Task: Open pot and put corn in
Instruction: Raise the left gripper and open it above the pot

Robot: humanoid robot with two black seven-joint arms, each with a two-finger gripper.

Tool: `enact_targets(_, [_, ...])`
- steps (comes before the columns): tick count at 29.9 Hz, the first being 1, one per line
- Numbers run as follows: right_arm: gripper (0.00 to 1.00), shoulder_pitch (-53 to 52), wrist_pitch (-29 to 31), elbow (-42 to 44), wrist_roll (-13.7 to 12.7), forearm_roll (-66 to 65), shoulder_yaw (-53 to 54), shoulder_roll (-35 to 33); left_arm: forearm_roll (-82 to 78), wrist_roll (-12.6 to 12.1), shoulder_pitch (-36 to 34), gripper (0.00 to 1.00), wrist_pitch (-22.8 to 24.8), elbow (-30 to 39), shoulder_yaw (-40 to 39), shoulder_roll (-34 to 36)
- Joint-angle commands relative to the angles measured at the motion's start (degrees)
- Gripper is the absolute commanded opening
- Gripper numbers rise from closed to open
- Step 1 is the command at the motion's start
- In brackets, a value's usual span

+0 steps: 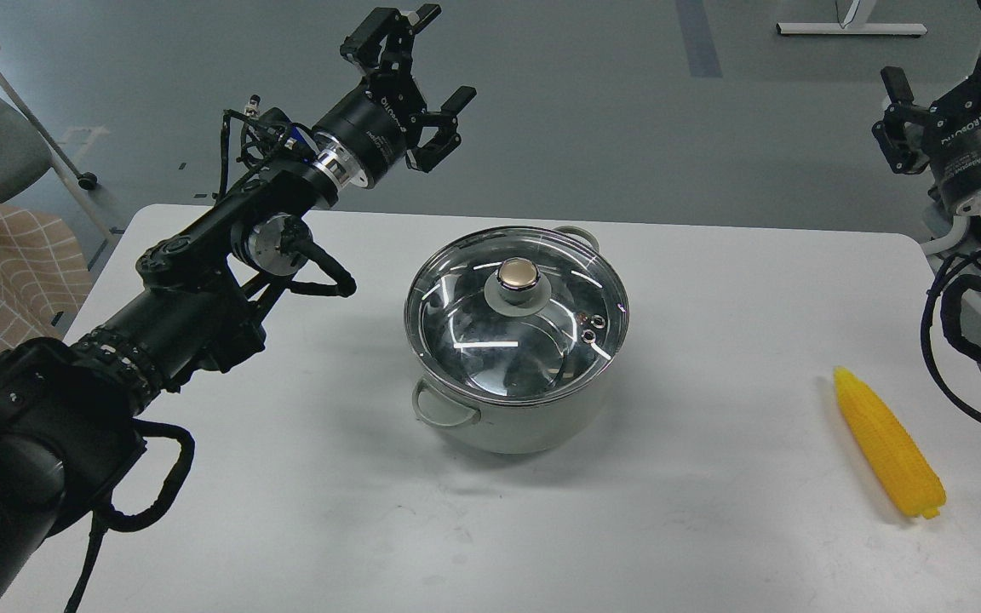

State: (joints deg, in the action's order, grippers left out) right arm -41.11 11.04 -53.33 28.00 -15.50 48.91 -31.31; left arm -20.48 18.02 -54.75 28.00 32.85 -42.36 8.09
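Sage-green round pot [516, 417] sits mid-table, glass lid [516, 315] on. Yellow bumpy corn cob [886, 443] lies near the right edge. Left gripper [427, 60] spread wide, empty — right gripper [903, 119] open, empty too.

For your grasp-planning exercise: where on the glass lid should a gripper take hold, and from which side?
Grip the round knob at the centre of the lid, coming straight down from above. The lid lies flat on the pot, its rim flush with the pot's edge, so the raised knob is the only part two fingers can close around.
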Motion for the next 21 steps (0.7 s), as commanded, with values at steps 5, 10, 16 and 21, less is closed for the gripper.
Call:
enact_targets(5, [1.0, 0.1, -0.6, 0.3, 0.0, 0.1, 0.1, 0.1, 0.0, 0.1, 0.0, 0.98, 0.0, -0.2, 0.3, -1.0])
enact_targets(10, [1.0, -0.2, -1.1, 0.2, 0.0, 0.4, 0.3, 0.5, 0.0, 0.2, 0.0, 0.98, 0.0, -0.2, 0.4, 0.1])
enact_targets(16, [1.0, -0.3, -1.3, 0.7, 0.0, 0.3, -0.1, 2.0, 0.8, 0.9, 0.1, 0.98, -1.7, -2.8, -0.3, 0.2])
enact_targets(21, [1.0, 0.1, -1.7, 1.7, 0.0, 0.2, -0.5, 2.9, 1.1, 1.0, -0.3, 0.98, -3.5, -3.0, -0.8, 0.6])
